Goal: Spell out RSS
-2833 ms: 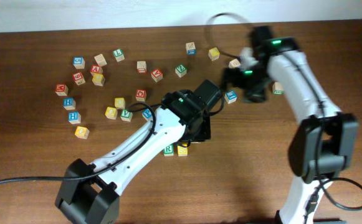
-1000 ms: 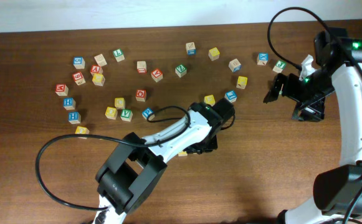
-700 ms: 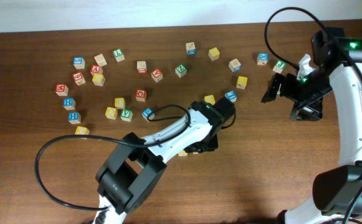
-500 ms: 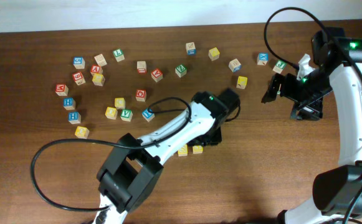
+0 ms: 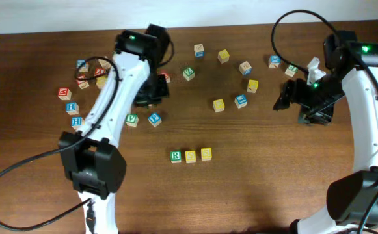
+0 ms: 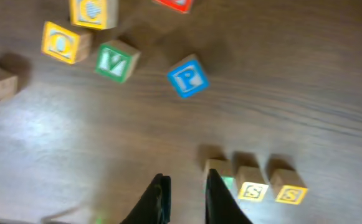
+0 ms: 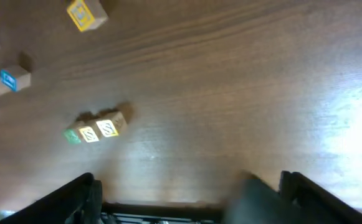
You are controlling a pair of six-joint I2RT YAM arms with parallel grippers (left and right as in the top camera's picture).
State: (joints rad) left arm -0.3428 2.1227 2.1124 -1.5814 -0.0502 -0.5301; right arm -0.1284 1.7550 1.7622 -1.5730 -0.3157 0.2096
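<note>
Overhead, you can see the R cube (image 5: 175, 156) sitting on the desk (image 5: 273, 195) with its green face and white letter up. The first S cube (image 5: 190, 156) sits just beside the R cube on the right arm's side, touching it or very nearly. The second S cube (image 5: 205, 154) comes next, two places from the R cube and set a touch farther back. The row reads R, S, S with a slight kink at its end, and both S cubes show yellow faces.

Your left fingers (image 6: 159, 200) are well apart from the R cube, back and to the left of it among the scattered cubes. The left wrist view shows them close together, with only a slim strip of desk between them and nothing held. In that view the R cube lies just past their tips, a little to one side, and the S cubes run off it in line. Beyond the R cube there you find a blue P cube (image 6: 187, 76) and a green V cube (image 6: 116, 61).

Your right fingers (image 7: 81, 193) are spread wide with nothing between them, well off to the right of the R cube. The right wrist view shows the three cubes small and far off, side by side. A lone yellow cube (image 5: 218, 104) and a blue cube (image 5: 241, 100) lie back and to the right of the R cube.
</note>
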